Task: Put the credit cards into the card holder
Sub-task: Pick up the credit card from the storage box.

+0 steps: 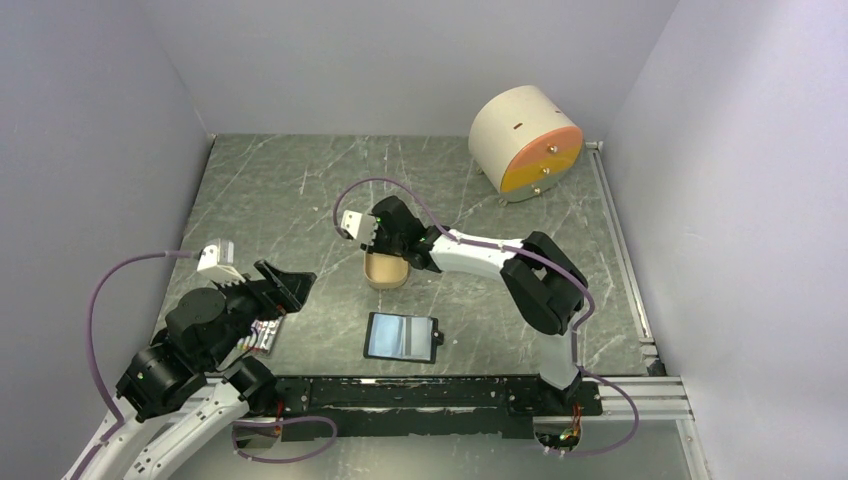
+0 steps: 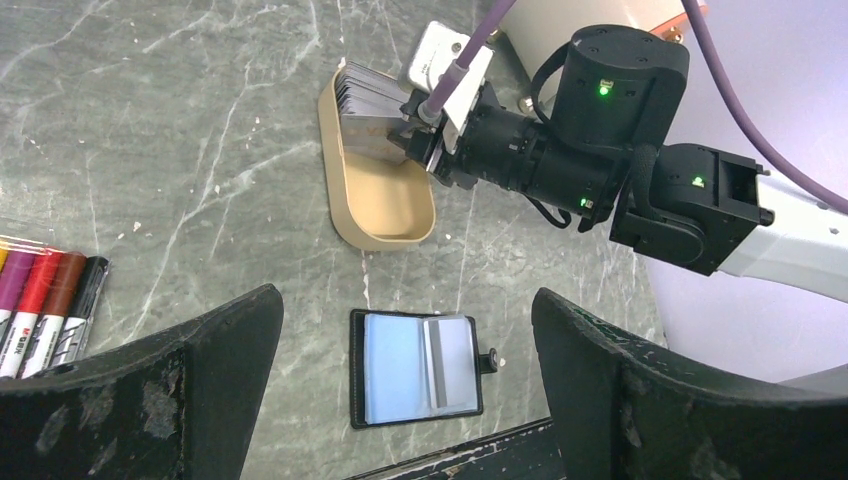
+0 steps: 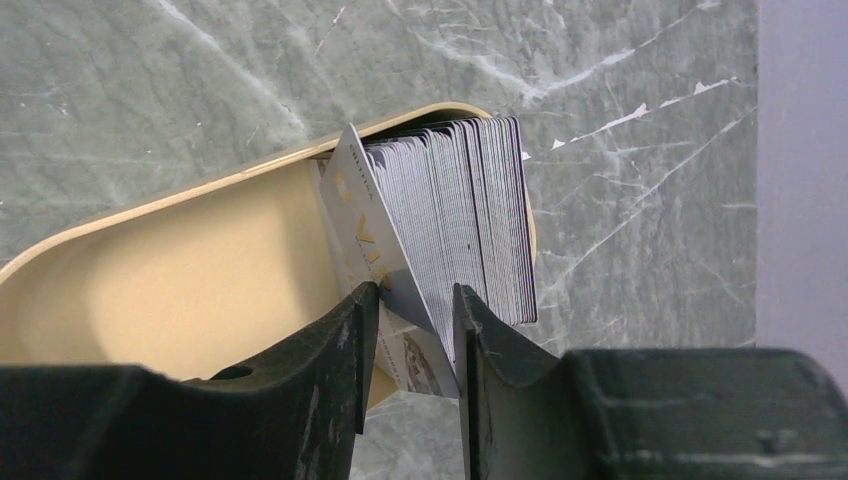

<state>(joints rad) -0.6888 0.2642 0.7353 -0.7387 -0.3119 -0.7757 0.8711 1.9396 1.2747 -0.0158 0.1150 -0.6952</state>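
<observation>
Starting at the near edge of the dark, white-veined marble worktop (image 1: 300,180): black mounting rail (image 1: 400,392) along it, card holder (image 2: 415,368) lying open and flat just beyond, blue-grey pockets up, snap tab to the right. Left gripper (image 2: 407,310) hovering over the near left corner, fingers spread wide, coloured markers (image 2: 45,300) beneath and beside it. Farther in, near mid-worktop, tan oval tray (image 2: 385,238) with the credit cards (image 3: 460,210) stood on edge at its far end. Right gripper (image 3: 415,300) poised over them, fingers narrowly apart either side of the leaning front card; pinched or not, cannot tell. Wide stretch of marble between tray and far edge. Round beige drum (image 1: 520,135) at the far right corner. Plain grey walls (image 1: 400,50) closing off left, far and right edges.
</observation>
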